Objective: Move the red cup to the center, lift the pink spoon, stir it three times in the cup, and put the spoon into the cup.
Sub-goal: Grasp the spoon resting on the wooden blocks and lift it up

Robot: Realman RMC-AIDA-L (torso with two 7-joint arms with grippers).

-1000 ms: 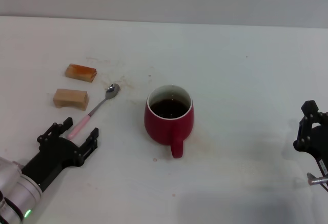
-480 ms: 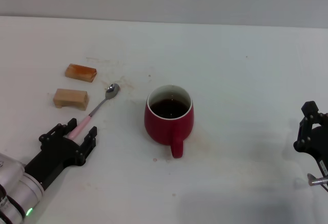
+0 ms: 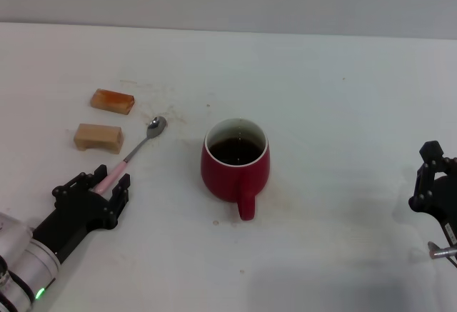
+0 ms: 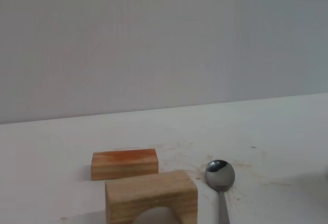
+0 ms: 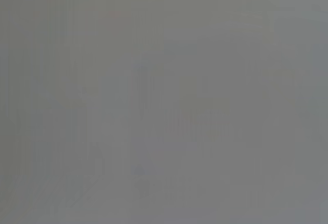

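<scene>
The red cup [image 3: 235, 170] stands upright near the middle of the white table [image 3: 343, 112], with dark liquid inside and its handle toward me. The pink spoon [image 3: 136, 151] lies flat to its left, silver bowl pointing away from me. Its bowl also shows in the left wrist view [image 4: 220, 174]. My left gripper [image 3: 100, 187] is low at the spoon's near end. It is open, with the pink handle tip between its fingers. My right gripper [image 3: 434, 180] is parked at the table's right edge, far from the cup.
Two tan wooden blocks lie left of the spoon: an orange-stained one [image 3: 113, 101] farther back and an arched one [image 3: 98, 138] nearer. Both show in the left wrist view [image 4: 124, 163] [image 4: 151, 196]. The right wrist view is plain grey.
My left gripper has stayed in place at the spoon's handle, but its fingers stand closer together than before. The cup, the spoon and the right arm have not moved.
</scene>
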